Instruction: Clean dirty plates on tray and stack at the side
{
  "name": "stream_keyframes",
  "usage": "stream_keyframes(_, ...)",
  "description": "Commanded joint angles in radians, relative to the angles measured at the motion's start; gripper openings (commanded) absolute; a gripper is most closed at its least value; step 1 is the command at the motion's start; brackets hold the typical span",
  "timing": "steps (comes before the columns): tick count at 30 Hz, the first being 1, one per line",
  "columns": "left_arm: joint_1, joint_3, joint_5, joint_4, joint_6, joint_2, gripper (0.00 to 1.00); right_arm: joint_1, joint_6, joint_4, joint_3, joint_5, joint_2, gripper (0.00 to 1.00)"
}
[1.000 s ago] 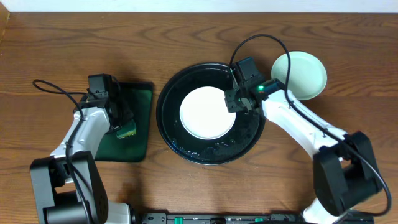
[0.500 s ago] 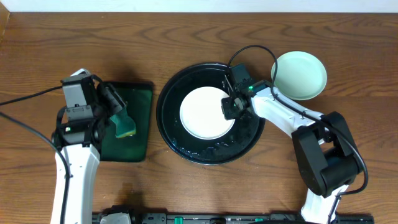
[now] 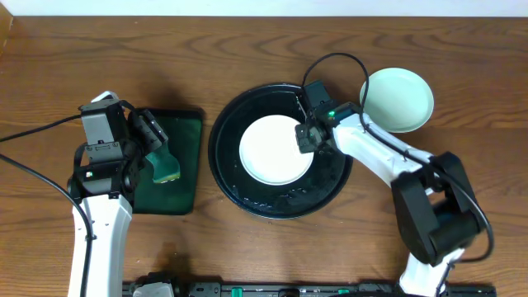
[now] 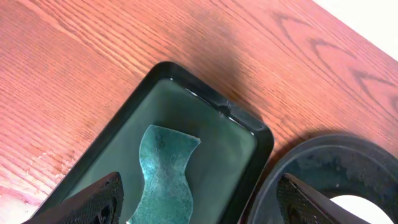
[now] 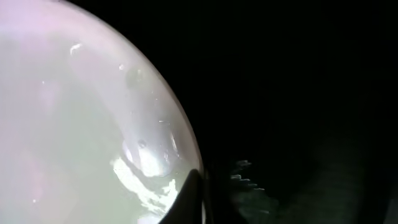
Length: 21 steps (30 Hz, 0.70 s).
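A white plate (image 3: 275, 150) lies in the round black tray (image 3: 223, 165). My right gripper (image 3: 307, 140) is at the plate's right rim, shut on it. In the right wrist view one dark finger (image 5: 193, 199) overlaps the edge of the plate (image 5: 81, 118), and the other finger is hidden. A second, pale mint plate (image 3: 400, 99) sits on the table to the right of the tray. My left gripper (image 3: 157, 153) hangs open over the dark-green tray (image 3: 186, 140). Its fingers (image 4: 99, 199) straddle a teal sponge (image 4: 166, 168) without touching it.
The sponge (image 3: 167, 169) lies inside the rectangular green tray (image 4: 230, 149), which sits just left of the black tray (image 4: 323, 168). Wet streaks show on the black tray floor (image 5: 298, 93). Cables trail from both arms over the wooden table.
My left gripper opened, let go of the sponge and rose above the green tray. My right gripper closed on the plate's rim.
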<state>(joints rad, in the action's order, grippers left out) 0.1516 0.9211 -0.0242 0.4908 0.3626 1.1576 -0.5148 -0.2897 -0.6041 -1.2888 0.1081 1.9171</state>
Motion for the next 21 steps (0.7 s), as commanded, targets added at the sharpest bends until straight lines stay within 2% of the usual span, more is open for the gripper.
stream_keyframes(1,0.003,0.018,-0.002,0.002,-0.006,-0.001,0.80,-0.048,0.114,0.027,-0.041,0.269,-0.143,0.01)
stream_keyframes(6,0.003,0.018,-0.002,0.002,-0.006,-0.001,0.79,-0.130,0.209,0.033,-0.041,0.418,-0.229,0.01)
stream_keyframes(10,0.003,0.018,-0.002,0.002,-0.006,-0.001,0.79,-0.150,0.211,0.026,-0.041,0.421,-0.246,0.01)
stream_keyframes(13,0.003,0.018,-0.002,0.002,-0.006,-0.001,0.80,-0.126,0.158,-0.003,-0.040,0.274,-0.231,0.04)
stream_keyframes(17,0.003,0.018,-0.002,0.002,-0.006,-0.001,0.80,-0.037,0.119,-0.025,-0.037,-0.006,-0.166,0.16)
stream_keyframes(19,0.003,0.018,-0.002,0.002,-0.006,-0.001,0.80,0.021,0.122,-0.025,-0.037,-0.131,-0.116,0.25)
stream_keyframes(21,0.003,0.018,-0.002,0.002,-0.006,-0.001,0.80,0.077,0.140,-0.026,-0.037,-0.253,-0.067,0.28)
